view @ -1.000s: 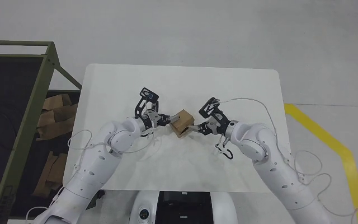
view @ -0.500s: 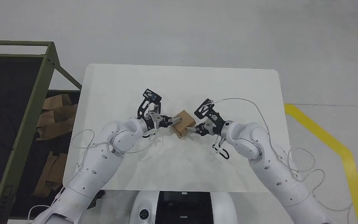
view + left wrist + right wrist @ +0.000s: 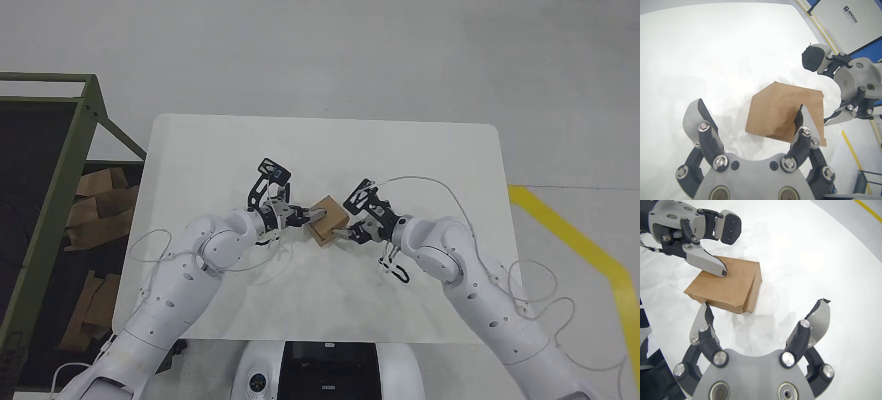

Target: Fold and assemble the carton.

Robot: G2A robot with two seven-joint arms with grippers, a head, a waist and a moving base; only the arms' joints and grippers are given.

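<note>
We had left claw (image 3: 751, 106) and right claw (image 3: 762, 304) wide, just poking the carton (image 3: 725, 291). Ungripped, it could've slid away.

A white worktop (image 3: 420, 150) with rounded corners stands on a pale grey floor (image 3: 300, 50). A yellow line (image 3: 560, 223) crosses the floor to the right. On the left, a green frame (image 3: 95, 105) borders a dark bin holding cardboard flats (image 3: 100, 205).

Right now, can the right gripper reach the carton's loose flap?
Probably yes: the right gripper is open beside the carton, its flap faces bare table, the left gripper rests on top.
</note>
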